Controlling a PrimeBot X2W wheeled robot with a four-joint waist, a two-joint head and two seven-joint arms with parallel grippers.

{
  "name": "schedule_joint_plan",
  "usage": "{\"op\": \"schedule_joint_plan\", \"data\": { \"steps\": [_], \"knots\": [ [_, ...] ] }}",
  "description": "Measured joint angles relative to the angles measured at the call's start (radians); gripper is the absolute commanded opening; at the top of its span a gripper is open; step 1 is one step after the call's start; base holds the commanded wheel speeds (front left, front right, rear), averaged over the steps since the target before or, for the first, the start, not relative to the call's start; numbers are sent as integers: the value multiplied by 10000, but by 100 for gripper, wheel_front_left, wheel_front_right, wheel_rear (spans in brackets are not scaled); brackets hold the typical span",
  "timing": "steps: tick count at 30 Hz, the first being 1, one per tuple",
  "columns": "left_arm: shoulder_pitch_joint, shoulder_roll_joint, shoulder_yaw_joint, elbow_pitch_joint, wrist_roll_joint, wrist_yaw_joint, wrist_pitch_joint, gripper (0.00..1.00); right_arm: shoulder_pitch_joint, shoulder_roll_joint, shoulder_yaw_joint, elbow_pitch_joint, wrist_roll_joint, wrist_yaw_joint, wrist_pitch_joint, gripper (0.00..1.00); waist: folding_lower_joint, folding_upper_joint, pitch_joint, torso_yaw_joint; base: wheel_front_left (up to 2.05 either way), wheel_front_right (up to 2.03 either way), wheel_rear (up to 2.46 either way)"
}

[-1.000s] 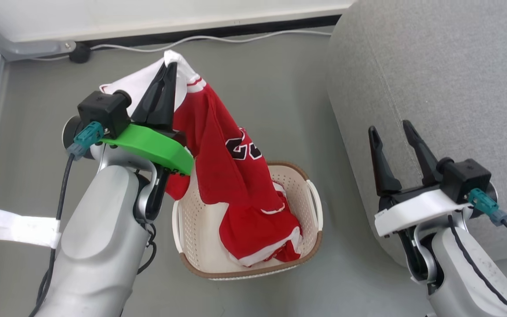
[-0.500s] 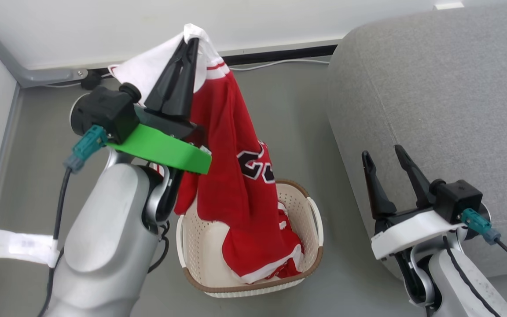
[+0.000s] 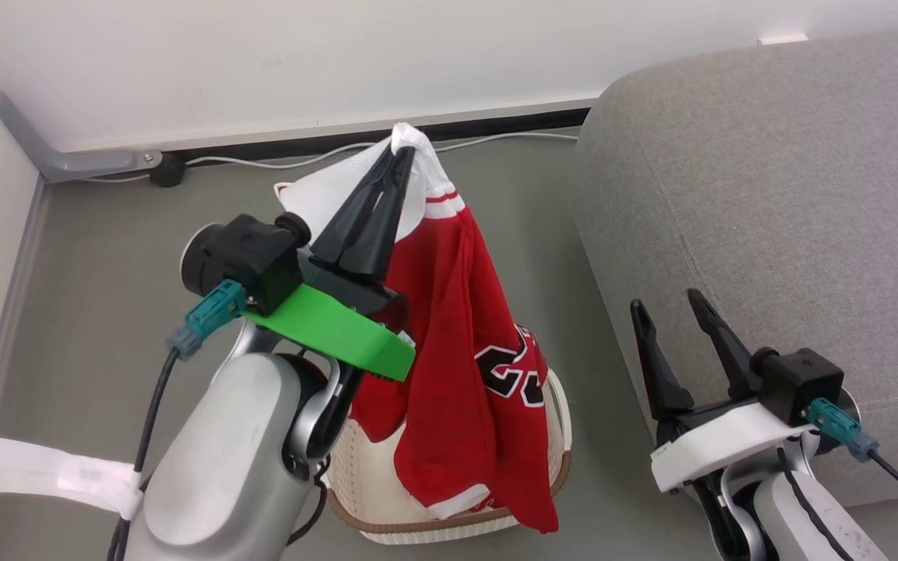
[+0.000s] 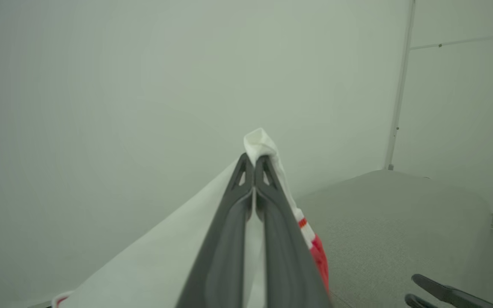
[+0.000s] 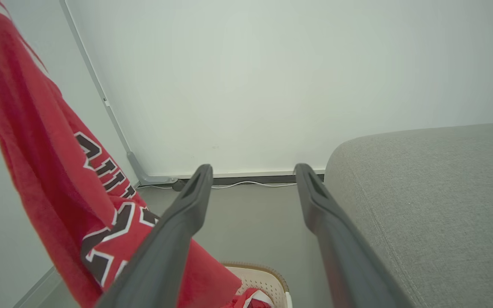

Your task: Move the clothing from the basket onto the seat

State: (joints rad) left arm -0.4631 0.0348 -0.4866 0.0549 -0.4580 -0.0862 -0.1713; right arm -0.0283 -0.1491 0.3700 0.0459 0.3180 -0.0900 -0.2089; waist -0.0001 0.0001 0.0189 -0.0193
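Red clothing (image 3: pixel 457 351) dangling, hem perhaps overlapping basket (image 3: pixel 375 491)

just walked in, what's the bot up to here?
The left claw is shut on the white trim of a red jersey and holds it up above the basket. The jersey's hem hangs down around the basket's rim. More red fabric lies inside the basket. The right claw is open and empty beside the seat. No clothing shows on the seat yet.
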Motion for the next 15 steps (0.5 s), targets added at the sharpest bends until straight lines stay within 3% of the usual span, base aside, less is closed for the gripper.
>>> {"op": "schedule_joint_plan", "data": {
  "steps": [15],
  "knots": [
    [500,119,-42,-959,-6,408,520,0,152,-25,-10,-476,0,-84,134,100,0,0,-50,-27,0,0,0]
  ]
}}
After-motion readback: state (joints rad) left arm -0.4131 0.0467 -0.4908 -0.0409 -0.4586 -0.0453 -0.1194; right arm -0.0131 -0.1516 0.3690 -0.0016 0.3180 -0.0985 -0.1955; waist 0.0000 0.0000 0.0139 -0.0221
